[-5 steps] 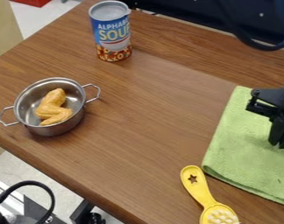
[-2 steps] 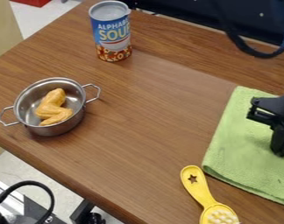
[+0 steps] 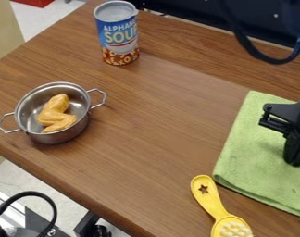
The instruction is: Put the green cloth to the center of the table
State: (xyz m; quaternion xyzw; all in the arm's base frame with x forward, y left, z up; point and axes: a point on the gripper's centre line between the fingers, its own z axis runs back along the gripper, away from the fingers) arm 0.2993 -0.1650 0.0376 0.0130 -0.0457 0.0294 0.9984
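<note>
The green cloth (image 3: 248, 159) is lying on the table (image 3: 155, 115) at the view's right edge, just beside the yellow brush (image 3: 209, 199); the black gripper (image 3: 295, 162) is hanging down at it; how its jaws are sitting, I can't tell.

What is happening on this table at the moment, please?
A black robot arm hangs over the green cloth, with its gripper low at the cloth. The cloth lies flat at the right side of the table, so it is not at the center. A yellow brush lies beside it; a metal pot and a soup can stand farther left.
</note>
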